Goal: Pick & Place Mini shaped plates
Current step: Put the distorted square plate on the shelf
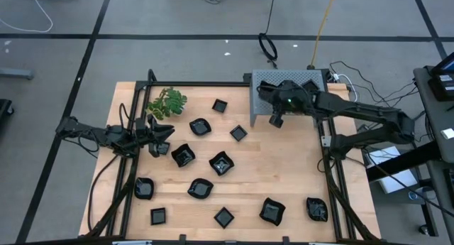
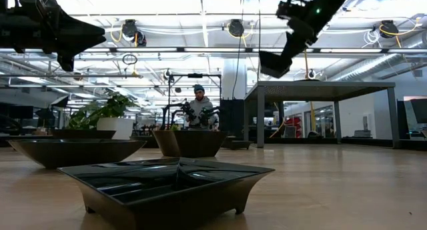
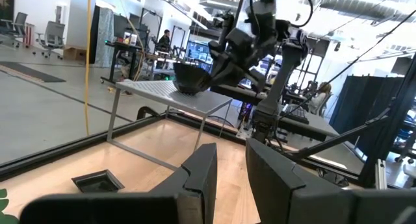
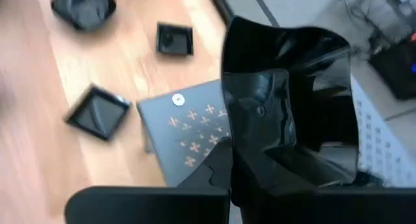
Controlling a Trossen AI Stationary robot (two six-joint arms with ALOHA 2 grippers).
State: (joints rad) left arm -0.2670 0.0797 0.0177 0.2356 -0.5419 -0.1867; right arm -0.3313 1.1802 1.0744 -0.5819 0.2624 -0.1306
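Presently my right gripper (image 4: 260, 178) is clamped on one mini plate (image 4: 289, 100) above the grey perforated box (image 1: 284, 80); my left gripper (image 1: 157, 140) waits, fingers apart. Judged risk: the glossy plate, pinched by its rim, could slip.

From my console I see a grey floor (image 1: 177, 18) crossed by dark tape lines, with cables (image 1: 269, 46) trailing beyond the worktop's far edge. Bright strip lights (image 2: 200, 20) and exposed ducts (image 2: 380, 63) run overhead. A seated person (image 2: 199, 107) works among desks and monitors (image 3: 195, 54); office chairs (image 3: 49, 36) stand farther off.
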